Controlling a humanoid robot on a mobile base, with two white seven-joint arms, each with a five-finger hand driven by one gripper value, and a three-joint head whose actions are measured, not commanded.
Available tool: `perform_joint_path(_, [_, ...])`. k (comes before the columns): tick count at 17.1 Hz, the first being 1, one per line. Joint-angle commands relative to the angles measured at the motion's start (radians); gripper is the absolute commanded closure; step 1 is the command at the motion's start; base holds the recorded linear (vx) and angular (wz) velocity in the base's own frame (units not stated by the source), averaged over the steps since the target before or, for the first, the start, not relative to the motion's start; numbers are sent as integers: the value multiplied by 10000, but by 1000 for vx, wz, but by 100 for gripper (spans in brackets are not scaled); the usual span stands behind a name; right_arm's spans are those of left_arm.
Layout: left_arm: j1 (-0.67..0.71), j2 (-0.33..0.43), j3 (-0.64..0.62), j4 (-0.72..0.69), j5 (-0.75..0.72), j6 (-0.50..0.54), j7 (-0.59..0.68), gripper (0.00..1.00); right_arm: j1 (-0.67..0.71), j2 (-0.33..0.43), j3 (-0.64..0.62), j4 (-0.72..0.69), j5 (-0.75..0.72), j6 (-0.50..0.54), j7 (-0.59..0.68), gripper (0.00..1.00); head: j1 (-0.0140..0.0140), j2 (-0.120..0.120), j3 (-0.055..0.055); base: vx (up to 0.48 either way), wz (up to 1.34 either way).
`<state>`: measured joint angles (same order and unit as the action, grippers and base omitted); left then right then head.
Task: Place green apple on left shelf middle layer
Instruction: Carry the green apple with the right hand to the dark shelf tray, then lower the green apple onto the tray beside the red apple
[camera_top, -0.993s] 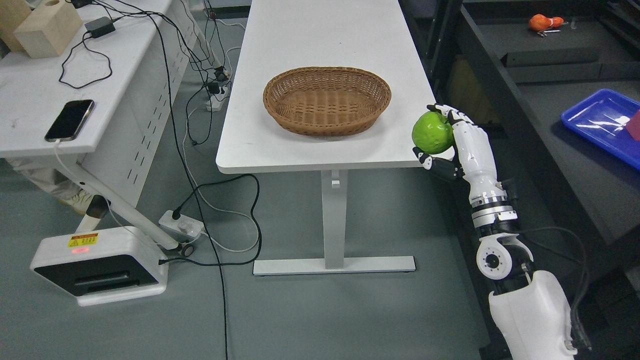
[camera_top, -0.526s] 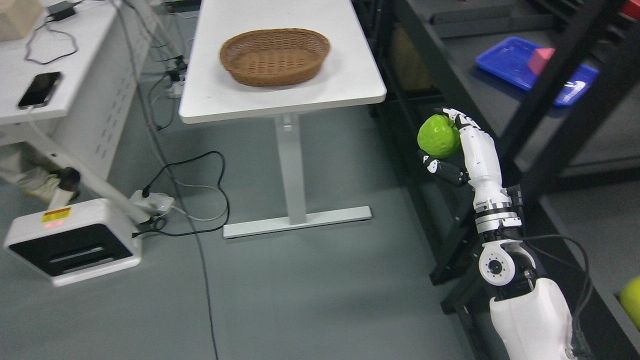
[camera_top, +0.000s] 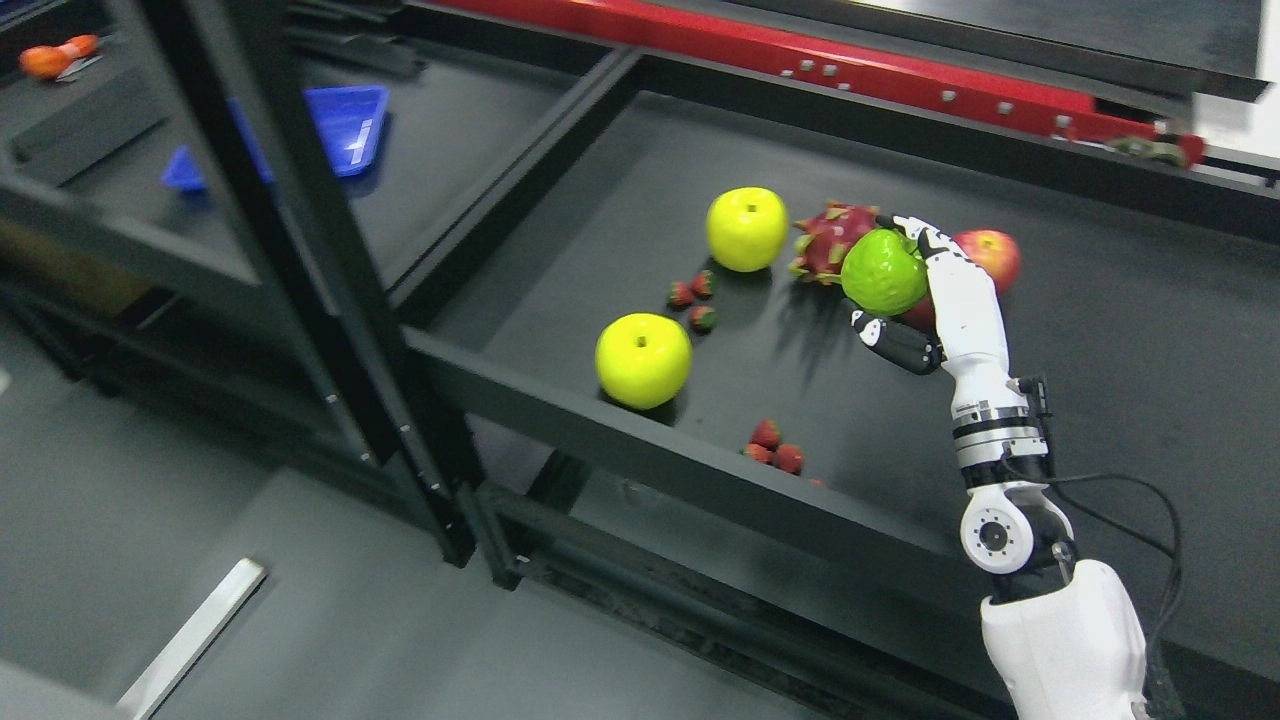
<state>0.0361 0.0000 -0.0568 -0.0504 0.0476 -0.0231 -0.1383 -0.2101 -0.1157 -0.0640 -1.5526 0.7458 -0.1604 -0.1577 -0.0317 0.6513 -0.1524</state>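
The scene is evenly lit from overhead, and the black shelf (camera_top: 1100, 330) swallows most of the light, so it reads dark and flat. The two yellow apples (camera_top: 643, 359) carry small bright highlights on their tops and throw short, soft shadows onto the shelf just beneath them. The dragon fruit (camera_top: 828, 240) casts a spiky shadow toward the shelf's front rail. The white robot hand (camera_top: 905, 290) is bright but not blown out. Left of the shelf, the blue tray (camera_top: 345, 115) and the upright post (camera_top: 300, 260) look smeared by motion blur; the far upper right corner is overexposed.
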Motion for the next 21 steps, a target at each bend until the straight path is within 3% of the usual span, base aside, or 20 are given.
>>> perform_joint_path(1, [7, 174, 0, 13, 0, -15, 2, 0, 15, 68, -81, -44, -3, -6, 59, 100, 0, 0, 0, 165, -941])
perform_joint_path(6, [7, 174, 0, -2, 0, -30, -13, 0, 121, 7, 163, -44, -3, -6, 166, 100, 0, 0, 0, 163, -642])
perform_joint_path(10, [7, 174, 0, -2, 0, -15, -13, 0, 169, -468, 2046, -44, 12, -52, 1174, 99, 0, -1, 0, 116, -298])
perform_joint_path(15, [7, 174, 0, 13, 0, -15, -13, 0, -812, -392, 3982, 63, 577, -22, 2189, 99, 0, -3, 0, 76, -140])
perform_joint_path(21, [7, 174, 0, -2, 0, -15, -13, 0, -1978, 66, 5670, 1181, 1301, -52, 3371, 98, 0, -6, 0, 62, -103])
